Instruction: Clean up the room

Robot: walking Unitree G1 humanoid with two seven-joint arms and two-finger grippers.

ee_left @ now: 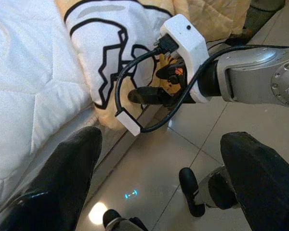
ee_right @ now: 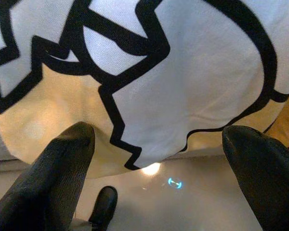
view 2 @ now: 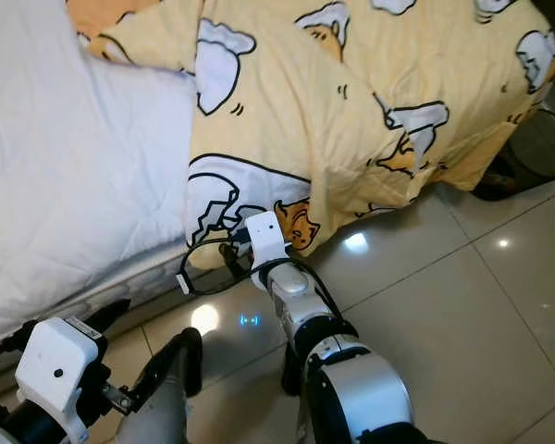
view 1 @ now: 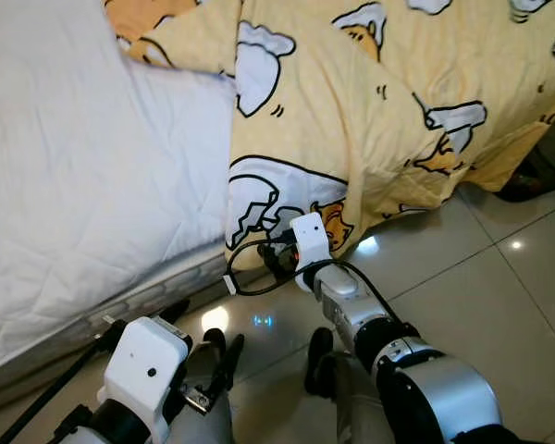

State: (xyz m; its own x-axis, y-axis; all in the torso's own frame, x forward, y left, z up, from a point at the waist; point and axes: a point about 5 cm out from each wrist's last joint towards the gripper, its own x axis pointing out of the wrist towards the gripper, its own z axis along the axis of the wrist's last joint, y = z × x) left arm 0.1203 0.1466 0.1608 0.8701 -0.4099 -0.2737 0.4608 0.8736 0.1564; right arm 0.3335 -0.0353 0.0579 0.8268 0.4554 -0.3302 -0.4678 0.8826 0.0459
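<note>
A yellow blanket (view 1: 351, 111) with cartoon prints lies over the bed, and its corner (view 1: 259, 208) hangs down the bed's side to just above the floor. My right gripper (view 1: 276, 262) is stretched forward low at that corner. In the right wrist view the right gripper (ee_right: 159, 144) is open, its fingers spread wide, with the white-and-black printed cloth (ee_right: 173, 72) just ahead of them. My left gripper (view 1: 203, 338) hangs open well above the floor beside the bed frame, holding nothing.
The white quilted mattress (view 1: 74, 166) lies to the left, its edge (view 1: 139, 296) close to my left arm. Glossy beige floor tiles (view 1: 462, 277) spread to the right. A dark object (view 1: 527, 185) sits on the floor by the blanket's far right end.
</note>
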